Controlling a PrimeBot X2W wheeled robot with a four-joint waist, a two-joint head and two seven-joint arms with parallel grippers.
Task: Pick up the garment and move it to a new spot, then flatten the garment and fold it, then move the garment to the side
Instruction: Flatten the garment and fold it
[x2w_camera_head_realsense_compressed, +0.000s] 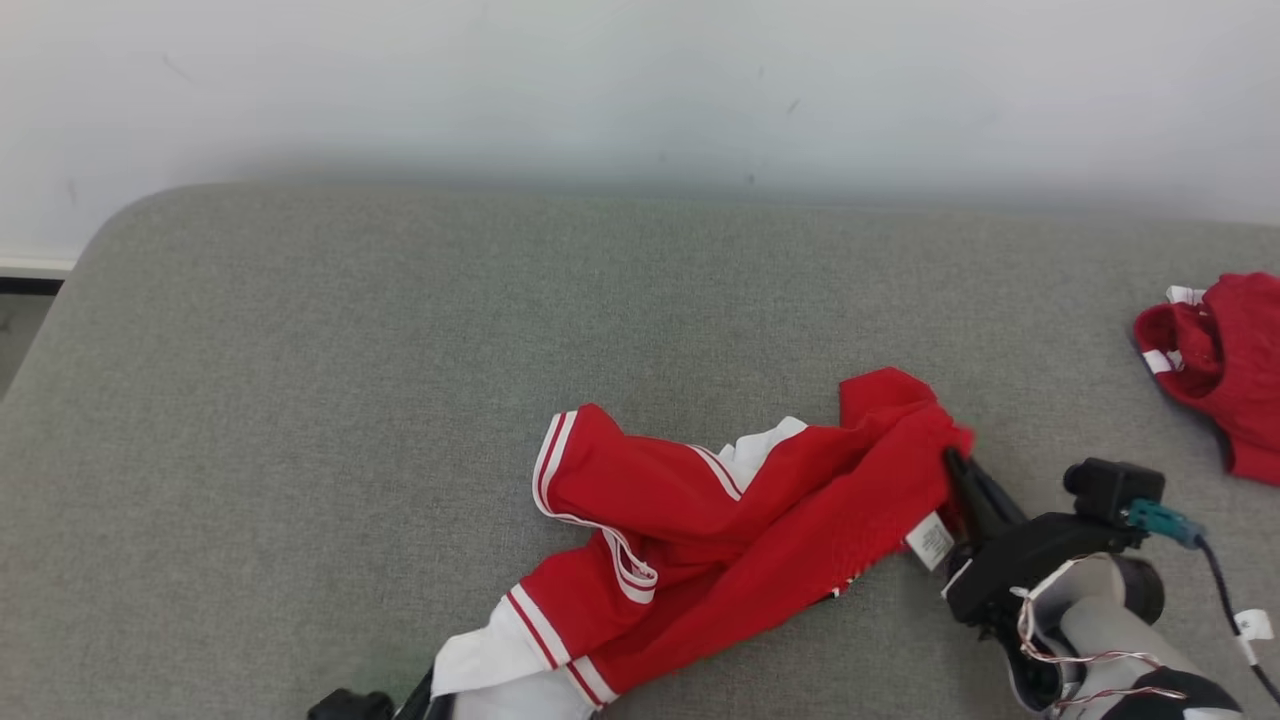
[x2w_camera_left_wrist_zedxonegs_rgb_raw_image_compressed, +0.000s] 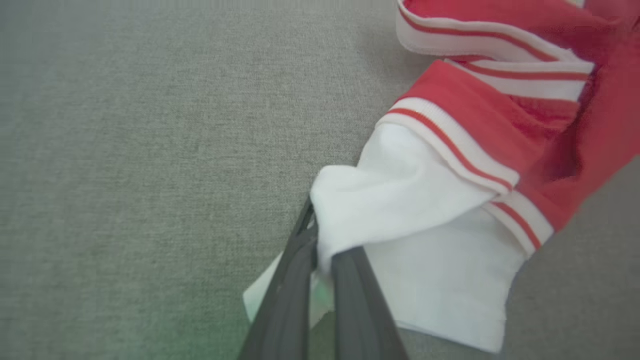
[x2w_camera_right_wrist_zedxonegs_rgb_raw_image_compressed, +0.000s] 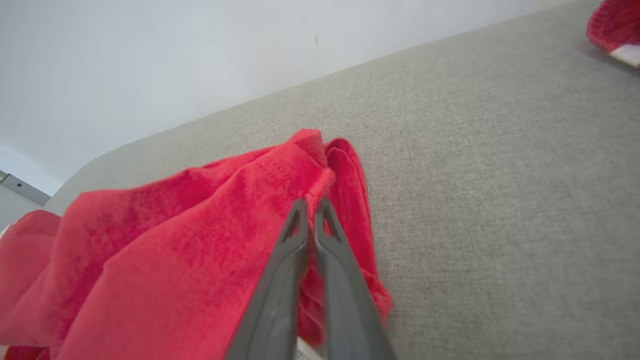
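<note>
- Right gripper (x2w_camera_right_wrist_zedxonegs_rgb_raw_image_compressed: 310, 206): long dark fingers pressed together on a stitched red edge of the garment (x2w_camera_right_wrist_zedxonegs_rgb_raw_image_compressed: 175, 225). Cloth is bunched around the tips, so I read this as a pinch on the hem.
- Left gripper (x2w_camera_left_wrist_zedxonegs_rgb_raw_image_compressed: 322, 245): fingers closed on a fold of white sleeve cloth, which passes between them.
- Garment location: the jersey lies crumpled in a diagonal heap on the grey padded surface (x2w_camera_head_realsense_compressed: 300, 400), near its front edge and right of centre in the head view. The garment (x2w_camera_head_realsense_compressed: 720, 520) runs from the white sleeve at lower left up to the red corner at upper right.
- Why held this way (judgement): the two pinch points sit at opposite ends of the heap. Drawing them apart should stretch the cloth and make it easier to carry and later lay flat. Pinches on a seam or doubled cloth are likely to slip less than on a single layer.
- Small white label (x2w_camera_head_realsense_compressed: 932, 540) hangs just beside the right fingers, which suggests that end is a side seam or hem.
- Step in hand (judgement): the pick-up. Cloth looks mostly on the surface, so flattening and folding are not yet done.
- Counts: two grippers, both clamped; two garments, the jersey and a second red garment (x2w_camera_head_realsense_compressed: 1220, 360) well apart at the right edge; one label; white cloth showing at two places on the jersey.
- Printed number is hidden in the folds.
</note>
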